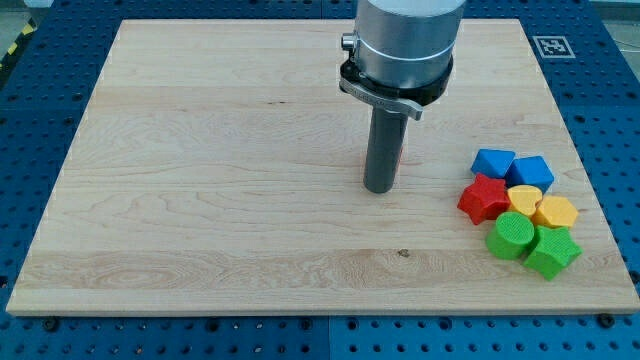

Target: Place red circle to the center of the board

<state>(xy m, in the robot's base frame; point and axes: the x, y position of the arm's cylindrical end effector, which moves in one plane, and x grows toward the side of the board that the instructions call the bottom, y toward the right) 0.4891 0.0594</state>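
Observation:
My tip (379, 188) rests on the wooden board (200, 150) a little to the right of its middle. Only a thin red sliver of the red circle (401, 150) shows, at the rod's right edge just behind it. The rod hides the rest, so I cannot tell whether they touch. The arm's grey body (400, 45) comes down from the view's top.
A cluster of blocks sits at the board's lower right: two blue blocks (493, 162) (530, 172), a red star (485, 198), two yellow blocks (524, 200) (555, 212), a green circle (512, 236) and a green star (552, 250). A marker tag (552, 46) lies at the top right corner.

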